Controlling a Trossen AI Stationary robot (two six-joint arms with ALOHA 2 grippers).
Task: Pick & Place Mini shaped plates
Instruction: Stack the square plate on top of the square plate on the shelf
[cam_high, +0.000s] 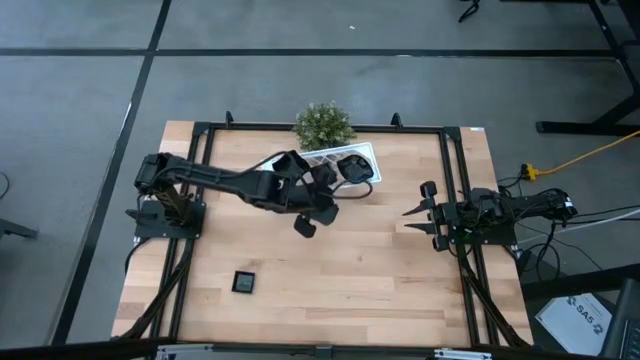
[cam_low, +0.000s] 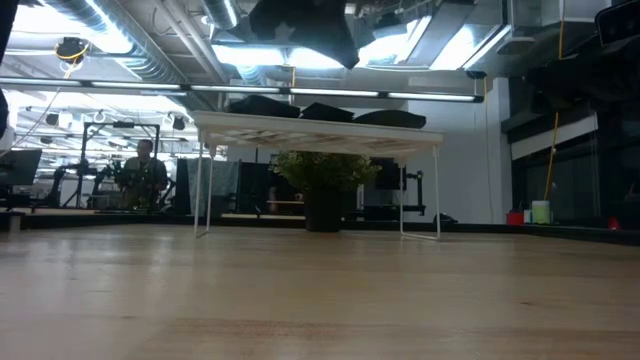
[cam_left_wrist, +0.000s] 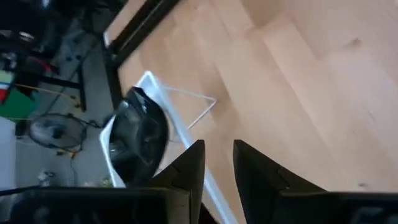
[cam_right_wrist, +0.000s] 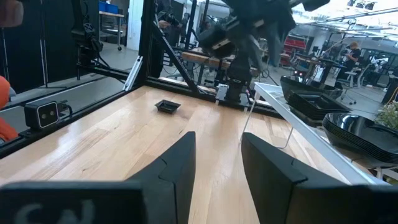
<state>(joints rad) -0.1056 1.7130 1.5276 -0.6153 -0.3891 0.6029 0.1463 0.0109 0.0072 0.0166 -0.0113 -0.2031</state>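
A white rack (cam_high: 352, 152) stands at the table's far side on thin legs (cam_low: 203, 185), with several glossy black mini plates (cam_high: 355, 167) on top; the low view shows them as dark mounds (cam_low: 325, 110). One square black plate (cam_high: 243, 282) lies alone on the wood near the table's near-left area, also seen in the right wrist view (cam_right_wrist: 167, 106). My left gripper (cam_high: 325, 200) hovers high by the rack's near edge, open and empty, with a plate (cam_left_wrist: 140, 134) on the rack ahead of its fingers (cam_left_wrist: 219, 165). My right gripper (cam_high: 412, 218) waits at the right side, open (cam_right_wrist: 217, 155).
A small green bushy plant (cam_high: 323, 123) stands just behind the rack at the far edge. A black metal frame (cam_high: 455, 190) runs around the table. Bare wood (cam_high: 350, 260) stretches across the table's middle and near part. A person (cam_low: 145, 165) shows far off in the room.
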